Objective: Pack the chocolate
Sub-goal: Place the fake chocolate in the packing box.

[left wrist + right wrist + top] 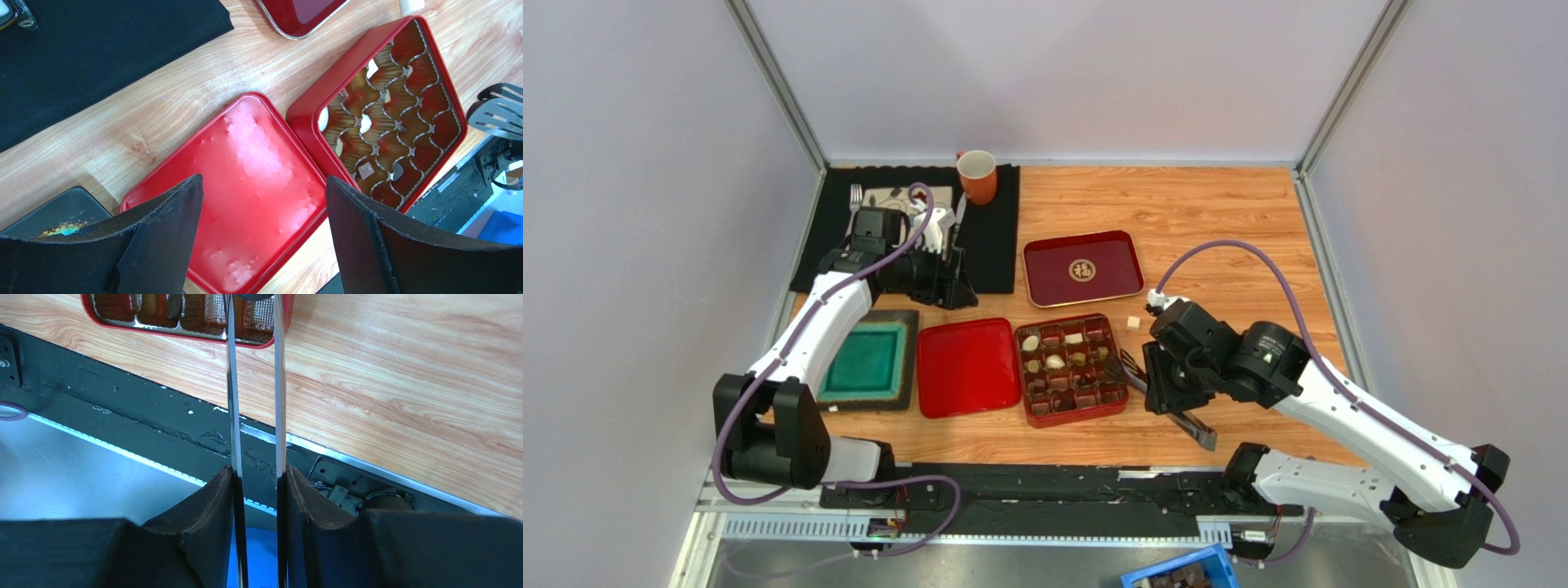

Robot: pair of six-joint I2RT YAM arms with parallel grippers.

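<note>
Right gripper (258, 471) is clamped on a pair of metal tongs (232, 386). I can see both blades squeezed between the pads, and the tong tips sit at the right edge of the red box (1075, 419). Left gripper (263, 180) is spread wide with nothing in it, hanging by the near edge of the black mat (995, 233), just beyond the red lid (968, 366). That lid lies flat right beside the box. As for the chocolate (1055, 363), dark and white pieces sit in the box's compartments. There's also one white piece (1133, 322) loose on the table, just off the box's far right corner.
</note>
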